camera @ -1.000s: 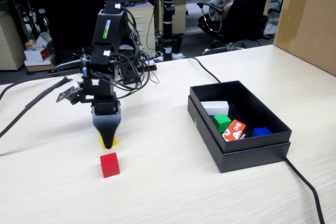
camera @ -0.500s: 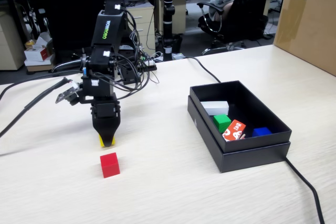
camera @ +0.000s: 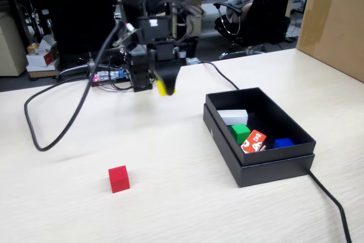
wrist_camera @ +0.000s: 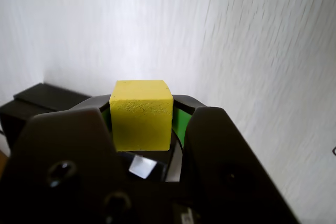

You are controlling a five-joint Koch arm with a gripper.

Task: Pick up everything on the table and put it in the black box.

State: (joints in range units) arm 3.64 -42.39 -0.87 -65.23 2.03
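While the arm hangs in the air above the worktop (camera: 170, 197), the scene reads as follows.

Black box (camera: 273, 166): it sits on the worktop at the right of the fixed view, open at the top. Its near edge touches a black cable (camera: 333, 203).

Inside the box: a white block (camera: 233, 116) lies at the far left, a green cube (camera: 240, 132) just in front of it, a red-orange printed packet (camera: 253, 141) beside the green cube, and a small blue thing (camera: 282, 143) to the packet's right. The blue thing is half hidden by the box wall, so its shape is hard to tell.

Jaws: the gripper (wrist_camera: 142, 116) is closed on the yellow cube (wrist_camera: 142, 114). In the wrist view the cube sits clamped between the two black jaws, its top face clear of them. In the fixed view the gripper (camera: 164, 86) is blurred, and the cube shows as a yellow patch (camera: 162, 87) at its tip, well above the worktop, to the left of the box and behind it.

Red cube (camera: 119, 178): it stands alone on the worktop at lower left in the fixed view, well apart from the box and the arm.

Count of cubes: three, one green in the box, one yellow in the jaws, one red on the worktop.

Count of boxes: one black, and one big brown carton (camera: 333, 21) at the far right.
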